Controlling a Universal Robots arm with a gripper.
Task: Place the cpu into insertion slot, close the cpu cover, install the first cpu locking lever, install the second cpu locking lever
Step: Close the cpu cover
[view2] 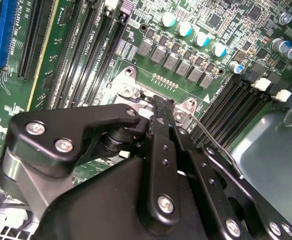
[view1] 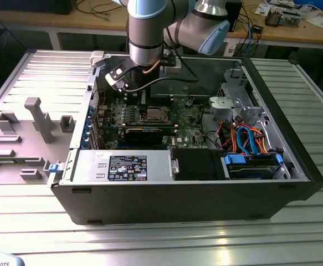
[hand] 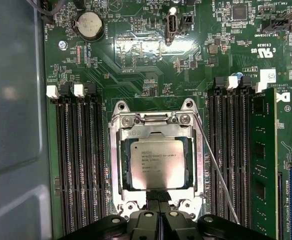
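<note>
Fig.: cpu [hand: 157,163] seated in insertion slot [hand: 187,167]; cpu cover [hand: 116,165] appears down over it. Hand [hand: 158,202] narrow, nothing held, at cover's edge. Wire locking lever [hand: 215,170] looks unlatched. Risk: tip slips off thin frame, so cover lifts or chip shifts. Contact pt under hand hidden; 2nd lever not made out.

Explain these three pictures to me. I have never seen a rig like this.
A robot arm reaches into an open computer case that lies on a ribbed metal table; the exterior view shows this from outside. Both wrist views come from cameras riding on the arm, looking at the green motherboard. There the cpu lies flat with the silvery cpu cover framing it. The black pincer is shut, its tips at the cover's edge.
</note>
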